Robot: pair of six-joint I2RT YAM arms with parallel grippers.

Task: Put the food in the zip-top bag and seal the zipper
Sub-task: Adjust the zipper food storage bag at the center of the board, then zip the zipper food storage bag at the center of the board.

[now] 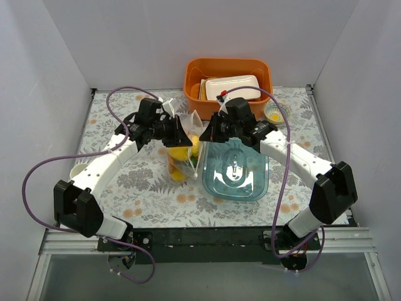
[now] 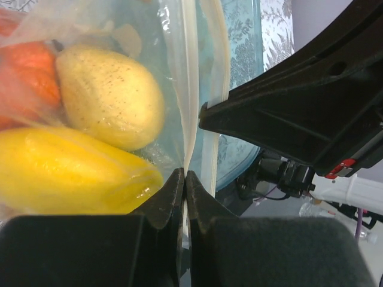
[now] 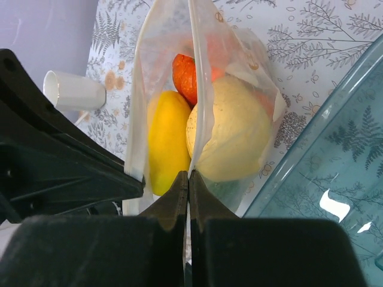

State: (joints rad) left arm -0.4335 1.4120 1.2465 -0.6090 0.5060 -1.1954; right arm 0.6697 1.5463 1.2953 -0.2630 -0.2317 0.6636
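The clear zip-top bag (image 1: 183,153) hangs between both arms above the table, its mouth upward. Inside lies the food: a yellow piece (image 2: 66,170), a pale speckled one (image 2: 111,95) and an orange one (image 2: 27,78); they show again as yellow (image 3: 164,140), pale (image 3: 236,131) and orange (image 3: 187,75). My left gripper (image 2: 185,174) is shut on the whitish zipper (image 2: 190,72) strip. My right gripper (image 3: 189,174) is shut on the bag's top edge (image 3: 199,89) from the other side. In the top view the left gripper (image 1: 185,139) and right gripper (image 1: 207,137) nearly face each other.
A clear blue dish (image 1: 257,188) lies just right of the bag, under the right arm. An orange bin (image 1: 194,81) with a white tray (image 1: 233,86) stands at the back. A white cup (image 3: 75,91) lies left; a small cup (image 1: 274,113) sits back right.
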